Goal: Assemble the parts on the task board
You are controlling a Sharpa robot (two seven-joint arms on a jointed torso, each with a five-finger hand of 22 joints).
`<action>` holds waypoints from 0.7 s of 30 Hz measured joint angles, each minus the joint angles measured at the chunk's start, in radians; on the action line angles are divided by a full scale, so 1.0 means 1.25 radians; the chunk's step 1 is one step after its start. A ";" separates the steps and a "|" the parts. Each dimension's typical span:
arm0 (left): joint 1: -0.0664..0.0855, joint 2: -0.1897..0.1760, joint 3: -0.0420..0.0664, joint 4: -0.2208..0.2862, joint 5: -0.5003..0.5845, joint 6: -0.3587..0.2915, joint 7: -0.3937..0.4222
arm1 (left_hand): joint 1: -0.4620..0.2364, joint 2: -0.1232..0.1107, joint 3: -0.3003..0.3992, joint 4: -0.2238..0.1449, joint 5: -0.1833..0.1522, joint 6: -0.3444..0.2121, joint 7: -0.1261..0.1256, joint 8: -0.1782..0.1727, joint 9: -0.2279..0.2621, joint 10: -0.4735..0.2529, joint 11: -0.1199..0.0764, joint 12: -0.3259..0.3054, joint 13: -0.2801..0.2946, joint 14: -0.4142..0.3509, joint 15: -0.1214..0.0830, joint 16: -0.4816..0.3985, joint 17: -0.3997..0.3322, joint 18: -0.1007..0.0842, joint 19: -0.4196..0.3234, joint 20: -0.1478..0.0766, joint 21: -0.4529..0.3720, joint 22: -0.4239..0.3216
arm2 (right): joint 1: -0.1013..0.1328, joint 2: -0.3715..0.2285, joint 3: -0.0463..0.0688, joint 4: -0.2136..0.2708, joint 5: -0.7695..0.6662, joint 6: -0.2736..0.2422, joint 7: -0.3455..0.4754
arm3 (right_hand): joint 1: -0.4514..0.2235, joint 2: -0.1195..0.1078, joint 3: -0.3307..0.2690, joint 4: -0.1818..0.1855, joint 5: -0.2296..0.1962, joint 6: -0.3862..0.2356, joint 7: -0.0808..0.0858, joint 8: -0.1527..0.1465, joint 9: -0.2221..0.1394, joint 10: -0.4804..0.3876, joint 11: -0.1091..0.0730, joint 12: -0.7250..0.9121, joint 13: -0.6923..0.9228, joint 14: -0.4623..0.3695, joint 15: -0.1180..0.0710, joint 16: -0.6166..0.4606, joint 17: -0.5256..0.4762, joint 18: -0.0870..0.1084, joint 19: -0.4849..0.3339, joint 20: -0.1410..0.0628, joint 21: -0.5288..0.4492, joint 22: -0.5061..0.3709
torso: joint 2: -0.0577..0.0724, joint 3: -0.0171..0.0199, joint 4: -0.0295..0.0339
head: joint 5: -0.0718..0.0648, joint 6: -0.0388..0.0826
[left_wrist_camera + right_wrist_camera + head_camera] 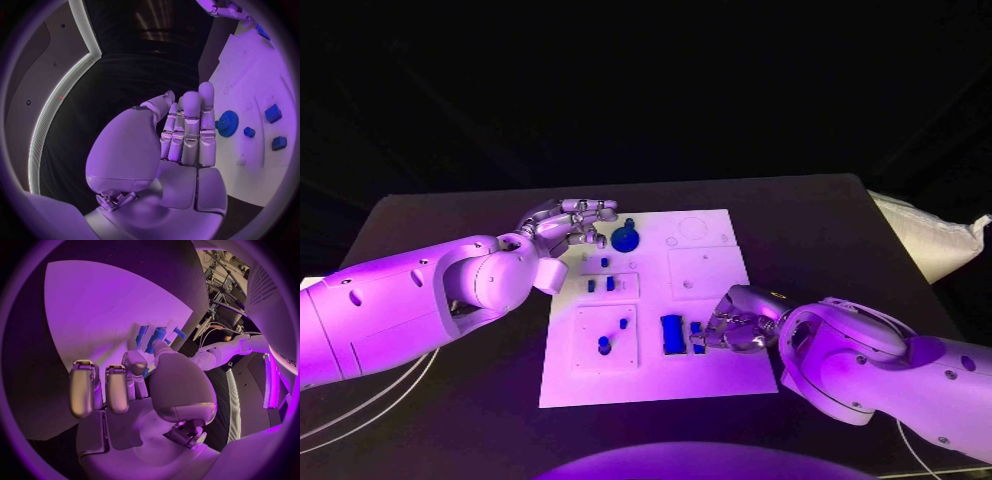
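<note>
The white task board (pixel 718 375) lies in the middle of the black table. A blue gear (pixel 626 239) (pixel 227 123) sits near its far left corner. My left hand (pixel 574 222) (pixel 187 135) hovers just left of the gear, fingers held together and holding nothing. Several small blue parts (pixel 604 345) stand in the left recesses. My right hand (pixel 733 325) (pixel 134 385) is over the board's near middle. Its thumb and one finger pinch a small blue part (pixel 697 333) next to a longer blue block (pixel 672 333) (pixel 156 337). The other fingers are curled in.
A square recessed panel lies in the board's right half. A pale bag (pixel 935 240) lies off the table's right edge. Bare black table (pixel 444 215) surrounds the board.
</note>
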 measured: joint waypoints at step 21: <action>-0.001 0.001 0.000 -0.001 0.000 0.001 -0.001 | 0.000 0.000 0.000 0.000 0.000 0.000 0.000 0.000 0.000 0.000 0.000 0.000 0.000 0.000 0.000 0.000 0.000 0.000 0.000 0.000 0.000 0.000 | 0.000 0.002 0.000 -0.014 -0.018 0.029 0.013 | 0.125 0.024 -0.033 -0.067 -0.077 0.000 0.000 0.000 0.010 0.003 0.003 0.000 0.006 -0.003 -0.003 0.000 0.000 0.000 0.000 0.000 0.000 0.000 | 0.000 -0.0010 0.0013 | -0.002 0.000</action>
